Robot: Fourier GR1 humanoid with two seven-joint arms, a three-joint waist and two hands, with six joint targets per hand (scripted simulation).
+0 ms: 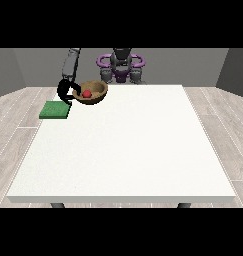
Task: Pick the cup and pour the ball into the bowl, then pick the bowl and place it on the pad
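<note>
The hand at the view's left holds a wooden bowl; the green pad lies just to its lower left, nothing between them.

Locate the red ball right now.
Front view, upper left: the red ball sits inside the wooden bowl, gripped by the hand at the view's left, right of the green pad.

The hand at the view's left is too small to show how its fingers lie against the wooden bowl, and the bowl's near wall covers part of the red ball inside. Whether the bowl touches the counter or hangs just above it cannot be told. The other hand shows nowhere. The counter's legs are cut off below its front edge, and its far edge hides the robot's lower body.
</note>
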